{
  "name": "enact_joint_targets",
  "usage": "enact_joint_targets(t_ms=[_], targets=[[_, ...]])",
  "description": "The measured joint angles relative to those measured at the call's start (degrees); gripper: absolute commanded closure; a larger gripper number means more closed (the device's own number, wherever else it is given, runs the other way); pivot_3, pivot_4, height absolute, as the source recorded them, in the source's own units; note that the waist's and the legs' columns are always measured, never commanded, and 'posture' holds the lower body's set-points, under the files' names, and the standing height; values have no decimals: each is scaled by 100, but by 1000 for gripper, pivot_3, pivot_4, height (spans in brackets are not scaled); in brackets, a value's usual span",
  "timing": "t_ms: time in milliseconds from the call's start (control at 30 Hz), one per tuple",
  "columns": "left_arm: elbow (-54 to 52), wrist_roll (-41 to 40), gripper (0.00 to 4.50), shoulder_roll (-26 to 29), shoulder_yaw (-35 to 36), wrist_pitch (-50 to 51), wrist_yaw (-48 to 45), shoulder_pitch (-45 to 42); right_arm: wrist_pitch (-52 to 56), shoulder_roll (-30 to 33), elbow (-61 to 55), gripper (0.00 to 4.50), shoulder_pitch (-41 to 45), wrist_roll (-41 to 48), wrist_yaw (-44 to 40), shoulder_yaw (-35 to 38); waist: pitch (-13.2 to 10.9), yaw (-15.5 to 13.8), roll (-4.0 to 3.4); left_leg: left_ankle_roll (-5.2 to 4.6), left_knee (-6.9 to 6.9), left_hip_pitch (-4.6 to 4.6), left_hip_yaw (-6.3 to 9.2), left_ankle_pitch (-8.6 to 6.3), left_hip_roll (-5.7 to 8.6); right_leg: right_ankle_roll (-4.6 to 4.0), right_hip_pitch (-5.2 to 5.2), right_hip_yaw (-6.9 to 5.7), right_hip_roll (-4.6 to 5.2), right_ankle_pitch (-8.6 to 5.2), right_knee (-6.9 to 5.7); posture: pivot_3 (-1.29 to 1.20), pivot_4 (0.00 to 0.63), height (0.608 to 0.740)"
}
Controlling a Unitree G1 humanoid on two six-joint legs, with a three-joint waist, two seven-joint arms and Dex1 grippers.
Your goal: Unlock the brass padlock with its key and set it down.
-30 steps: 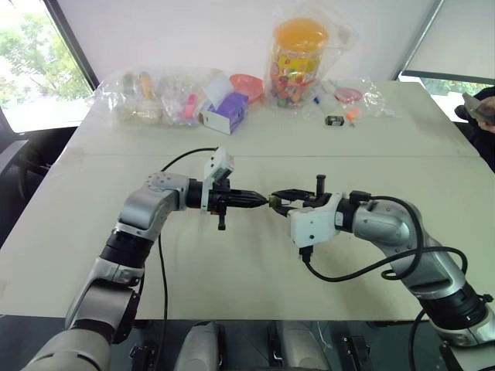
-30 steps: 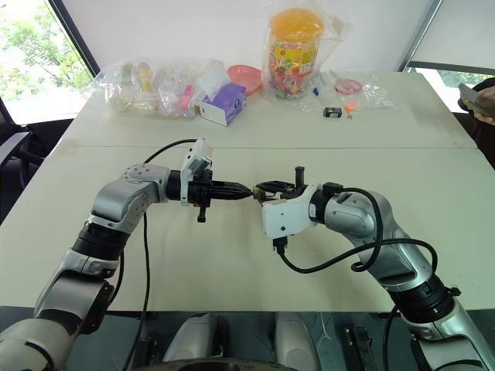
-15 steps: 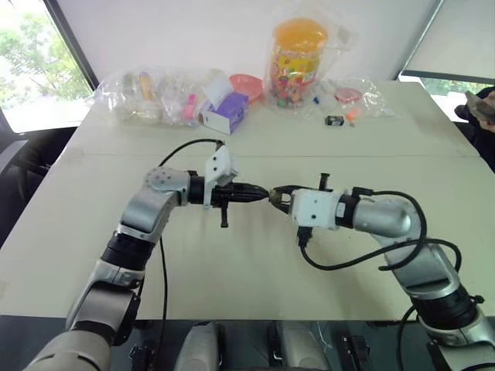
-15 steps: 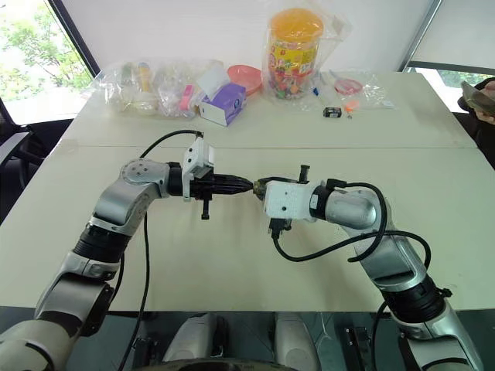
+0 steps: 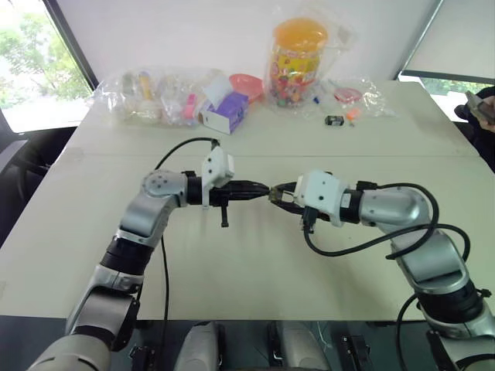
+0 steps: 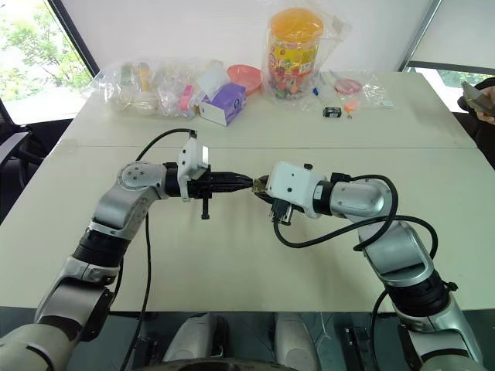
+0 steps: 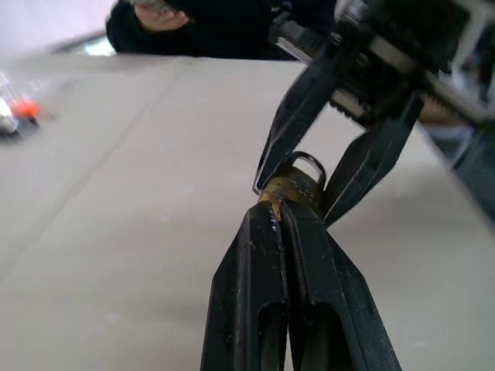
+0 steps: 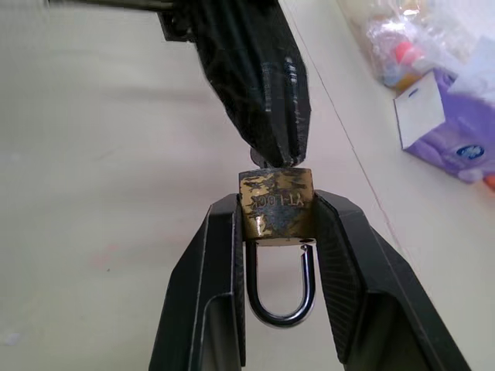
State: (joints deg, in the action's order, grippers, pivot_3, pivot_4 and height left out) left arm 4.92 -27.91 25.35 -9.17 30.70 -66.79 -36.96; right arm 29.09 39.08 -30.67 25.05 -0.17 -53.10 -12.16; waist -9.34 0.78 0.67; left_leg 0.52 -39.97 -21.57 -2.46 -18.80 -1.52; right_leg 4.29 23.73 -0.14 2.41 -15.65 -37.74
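Note:
Above the middle of the table, the two grippers meet tip to tip. My right gripper [image 8: 277,202] is shut on the brass padlock [image 8: 277,207], its two fingers pressing the sides of the small golden body. The silver shackle [image 8: 283,297] hangs back between those fingers, and one of its ends seems to stand slightly clear of the body. My left gripper [image 5: 265,189] is shut, its tips pressed against the padlock's far face. There it pinches the key [image 8: 265,161], which shows as a sliver of metal. In the left wrist view the padlock [image 7: 295,188] sits just past my shut left fingertips [image 7: 272,224].
Along the table's far edge lie clear plastic bags [image 5: 147,97] of small items, a purple box [image 5: 227,110], a red bowl [image 5: 246,82], a bagged jar with an orange lid [image 5: 298,62] and a small black object [image 5: 334,120]. A person [image 5: 481,108] sits at the far right.
My right wrist has rolled with the padlock in its grip, bringing its white housing from below to the top. Both hands stayed in place, and the left gripper kept its pinch.

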Motion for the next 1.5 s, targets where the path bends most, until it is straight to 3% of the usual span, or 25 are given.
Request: enact_joint_targets(t_ms=[67, 233, 500, 833, 1500], targets=[[9, -362, 3630, 97, 134, 716, -28, 3, -160, 22, -1, 3813, 0, -17, -8, -90, -2, 13, 2, 0, 0, 0, 0, 0, -1, 0, 1, 0, -2, 0, 0, 0, 150, 740], [7, -647, 1088, 286, 193, 1585, -55, 90, -366, 89, -23, 3813, 102, -36, 113, -28, -8, -17, 9, 0, 0, -1, 1, 0, 0, 0, 0, 0, 2, 0, 0, 0, 150, 740], [80, -681, 1088, 38, 227, 1754, 154, 71, -414, 94, -25, 3813, 102, -75, 168, -32, -11, -20, 13, 0, 0, -7, 2, 0, 2, 0, 0, 0, 9, 0, 8, 0, 150, 740], [219, -1351, 1088, -42, 825, 2478, 202, -300, -476, 150, -52, 3813, 73, -139, 206, -61, -12, -14, 14, 0, 0, -8, 2, 0, 1, 0, 2, 0, 9, 0, 8, 0, 150, 740], [452, -1011, 1088, -309, 378, 2233, 284, -370, -531, 186, -176, 3813, 22, -273, 247, -103, -12, -23, 14, 0, 0, -12, 2, 0, 3, 0, 3, 1, 9, 0, 10, 0, 150, 740]])
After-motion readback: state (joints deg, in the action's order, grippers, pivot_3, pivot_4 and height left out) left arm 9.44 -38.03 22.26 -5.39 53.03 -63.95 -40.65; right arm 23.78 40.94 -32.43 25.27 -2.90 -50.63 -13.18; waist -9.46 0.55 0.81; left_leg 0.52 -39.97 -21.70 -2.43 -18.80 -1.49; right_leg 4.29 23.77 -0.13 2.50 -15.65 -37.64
